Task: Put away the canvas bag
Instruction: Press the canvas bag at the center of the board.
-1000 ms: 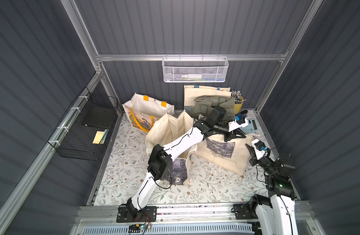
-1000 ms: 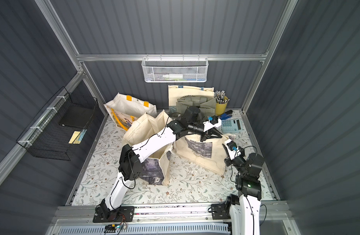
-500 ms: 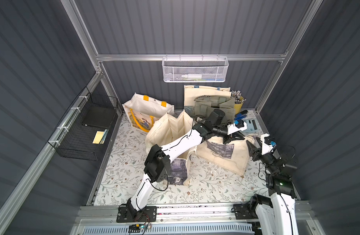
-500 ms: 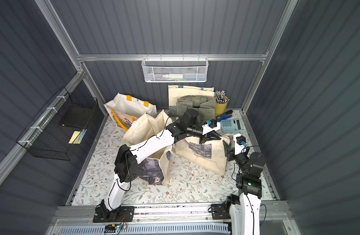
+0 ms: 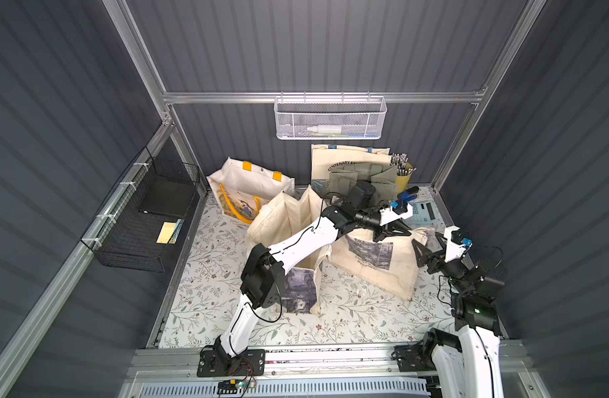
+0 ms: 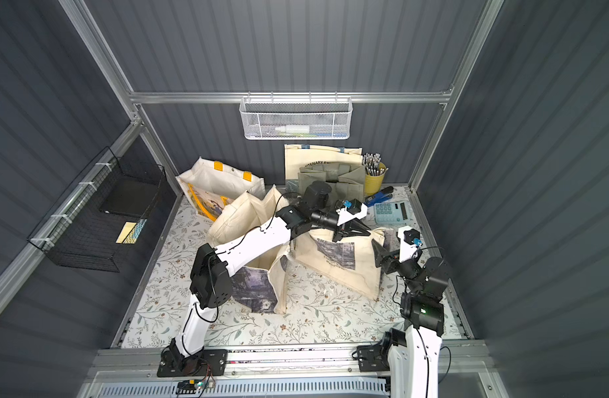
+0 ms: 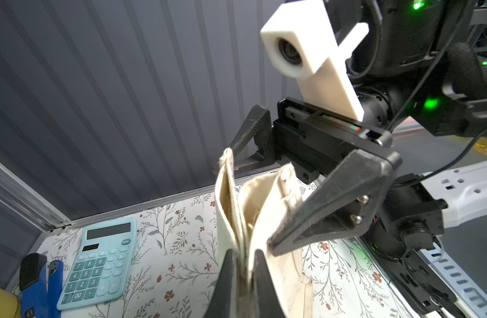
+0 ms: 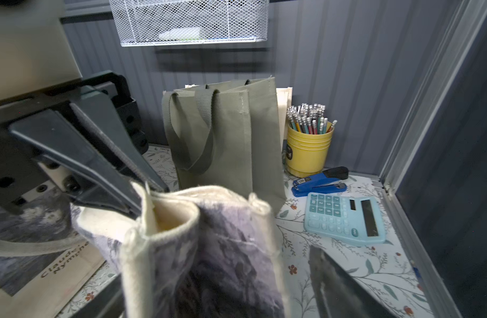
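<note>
In both top views, the cream canvas bag (image 5: 375, 265) with a purple-grey painting printed on its side slumps on the floral-patterned mat (image 5: 210, 310). It sits toward my right arm, just beside a taller open cream tote (image 5: 289, 220). My left gripper (image 5: 397, 233) reaches across to the bag's upper rim. My right gripper (image 5: 428, 246) sits at the corner of the bag nearest its own arm.

In the left wrist view, my left fingers (image 7: 228, 275) are pressed together on the doubled top hem, with cloth sandwiched between them. My right gripper's jaws stand wide apart, one on either side of the bag's upstanding corner, and clamp nothing. A light-blue calculator (image 7: 99, 258) lies on the mat beyond.

In the right wrist view, the rim curls and folds over itself right in front of me. My left gripper's black fingers pinch the rim at one end. An olive-green fabric tote (image 8: 228, 137) stands against the back wall behind it.

I judge the canvas bag to be light, soft and floppy. It looks empty and has no stiffness of its own, so it will sag and fold from any single hold. It should not slip, since the weave is coarse, and I see nothing fragile about it. The best purchase looks like the stitched hem, where the cloth is doubled and firmest. I would take the corner opposite my left pinch, so that two spread holds keep the mouth taut while I carry it.
</note>
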Controlling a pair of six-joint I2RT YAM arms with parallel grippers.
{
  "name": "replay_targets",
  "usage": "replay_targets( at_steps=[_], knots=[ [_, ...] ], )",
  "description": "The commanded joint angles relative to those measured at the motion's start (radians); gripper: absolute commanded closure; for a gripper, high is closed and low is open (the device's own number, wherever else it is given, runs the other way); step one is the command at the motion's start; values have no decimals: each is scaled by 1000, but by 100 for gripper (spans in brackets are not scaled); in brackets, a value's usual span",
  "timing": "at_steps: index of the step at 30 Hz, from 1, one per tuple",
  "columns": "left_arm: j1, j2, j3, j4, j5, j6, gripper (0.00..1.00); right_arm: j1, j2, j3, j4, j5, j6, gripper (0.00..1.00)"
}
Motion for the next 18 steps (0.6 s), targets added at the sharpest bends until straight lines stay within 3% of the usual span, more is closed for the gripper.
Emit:
replay_targets(
  at_steps=[1, 11, 16, 18],
  knots=[
    [21, -68, 54, 79, 83, -65, 100, -4, 4, 8, 23, -89, 53, 23],
    [23, -34, 162, 91, 101, -86, 100, -2, -16, 37, -57, -210, 99, 60],
    [22, -14, 199, 144, 139, -157, 100, 5, -31, 40, -116, -177, 65, 60],
    [23, -9, 210, 142, 155, -176, 100, 5, -36, 55, -128, -115, 30, 45]
  ],
)
